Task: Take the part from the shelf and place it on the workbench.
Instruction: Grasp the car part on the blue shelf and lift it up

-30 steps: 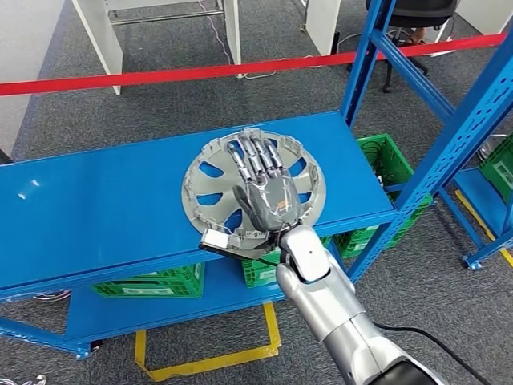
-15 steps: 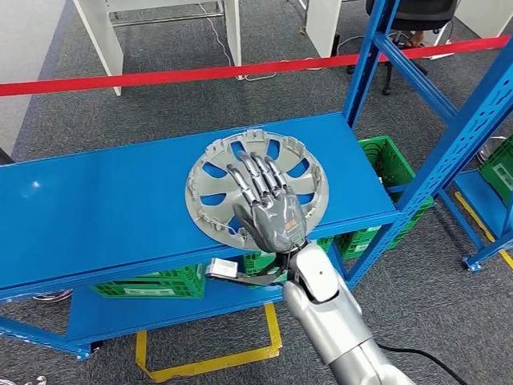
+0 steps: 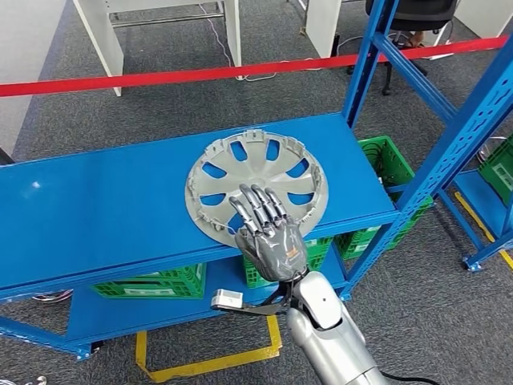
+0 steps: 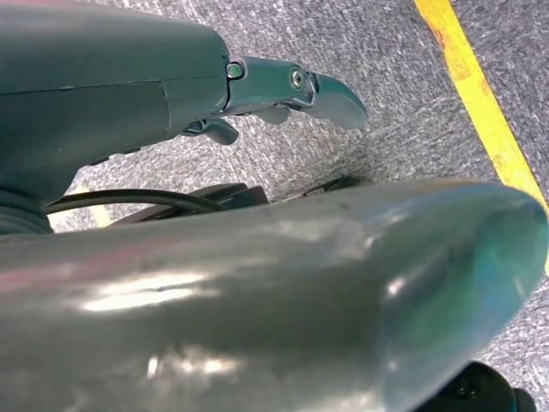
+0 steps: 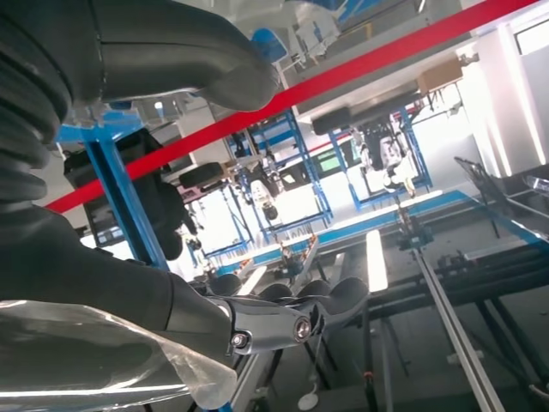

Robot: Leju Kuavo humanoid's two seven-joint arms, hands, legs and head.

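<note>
The part (image 3: pixel 256 187), a grey wheel cover, lies flat on the blue shelf (image 3: pixel 90 216), its near rim overhanging the shelf's front edge. The right hand (image 3: pixel 266 228) hovers over that near rim, fingers spread, holding nothing. The left hand (image 4: pixel 194 86) hangs by the floor; its state I cannot tell. A shallow one-sided grip could tip the broad cover off the shelf.

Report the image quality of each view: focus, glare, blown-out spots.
Head view: sharp and evenly lit; the grey wheel cover and right hand are crisp, with a faint sheen on the blue shelf. Left wrist view: the near silver surface is blurred with glare streaks. Right wrist view: bright background areas blown out, near hand soft.
</note>
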